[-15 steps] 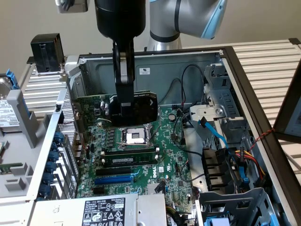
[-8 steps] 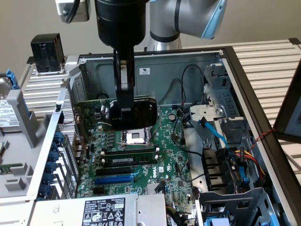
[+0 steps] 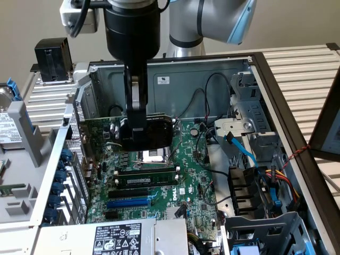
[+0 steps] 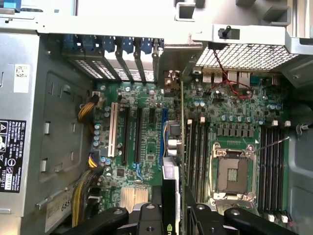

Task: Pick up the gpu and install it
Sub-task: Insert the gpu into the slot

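Nearest the exterior view's camera lies a grey metal power supply (image 3: 119, 236) with a black-and-white label. Just beyond it spreads the large green motherboard (image 3: 186, 196), seated flat in the open grey steel computer case (image 3: 175, 79). On the board's near part runs 1 long blue expansion slot (image 3: 127, 202), and just beyond that 1 thin green memory stick (image 3: 146, 179) stands in a black slot. Farther in sits the square silver processor socket (image 3: 151, 155).

Over that socket's far edge hangs the gpu (image 3: 159, 133) (image 4: 169, 205), a short green card with a black rectangular cooler shroud, standing on edge. The black 2-fingered gripper (image 3: 134, 139) (image 4: 176, 218) pinches it on the end toward the exterior view's left. I cannot tell whether the card's lower edge touches the board.

Beyond the case, on the exterior view's far left, a small black box (image 3: 53, 58) rests on a pale slatted table (image 3: 297, 69). The silver and blue robot arm (image 3: 212, 21) rises at the far side.
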